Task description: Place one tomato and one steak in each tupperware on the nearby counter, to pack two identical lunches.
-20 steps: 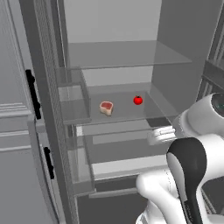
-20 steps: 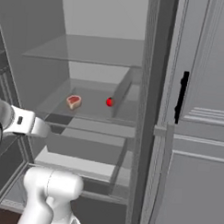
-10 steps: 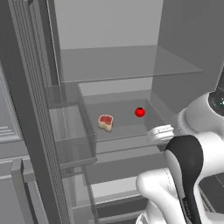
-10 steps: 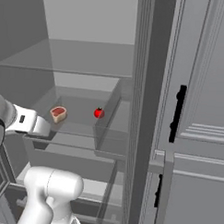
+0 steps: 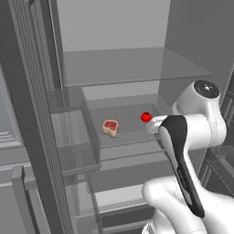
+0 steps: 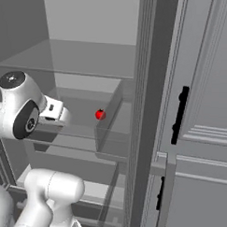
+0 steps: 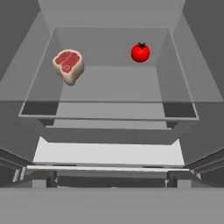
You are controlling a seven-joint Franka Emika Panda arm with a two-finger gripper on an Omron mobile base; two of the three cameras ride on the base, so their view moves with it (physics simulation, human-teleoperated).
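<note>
While side by side, steak (image 7: 68, 65) and tomato (image 7: 140, 52) on shelf (image 7: 109, 87)

No legible text, label, brand, number or sign appears on any surface in the left base, right base or hand views.

Open fridge, glass shelf (image 7: 109, 87) with a steak (image 7: 68, 65) at ten o'clock and a tomato (image 7: 140, 52) at one o'clock, well apart, bare glass between them, clear side walls at three and nine o'clock, upper shelf (image 5: 132, 68) overhead at twelve.
</note>
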